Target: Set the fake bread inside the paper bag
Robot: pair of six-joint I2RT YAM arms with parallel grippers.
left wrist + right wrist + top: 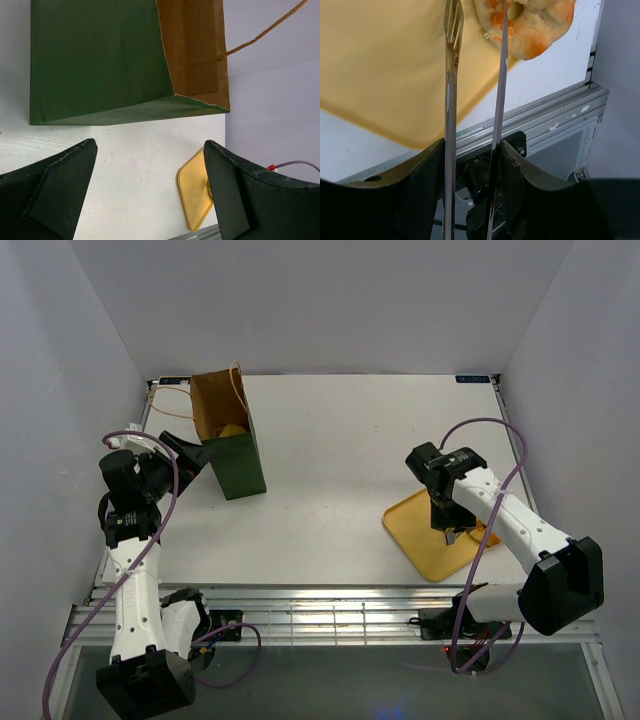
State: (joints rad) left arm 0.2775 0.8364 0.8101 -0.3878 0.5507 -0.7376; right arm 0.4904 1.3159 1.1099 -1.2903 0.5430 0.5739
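Note:
The paper bag (pixel 236 462) stands upright at the back left, green outside and brown inside, with a yellowish bread piece (pixel 232 430) down in it. My left gripper (pixel 190 453) is open and empty just left of the bag; in the left wrist view the bag (pixel 100 65) fills the top. My right gripper (pixel 472 170) holds long metal tongs (pixel 451 100) over the yellow tray (pixel 380 65). A pale ring-shaped bread piece with orange patches (pixel 535 30) lies at the tray's edge. One tong arm crosses it; the other lies beside it.
The yellow tray (pixel 420 530) sits at the front right near the ribbed metal rail (pixel 340 605) along the table's front edge. White walls close in the left, back and right. One of the bag's cord handles (pixel 165 405) hangs toward the left wall.

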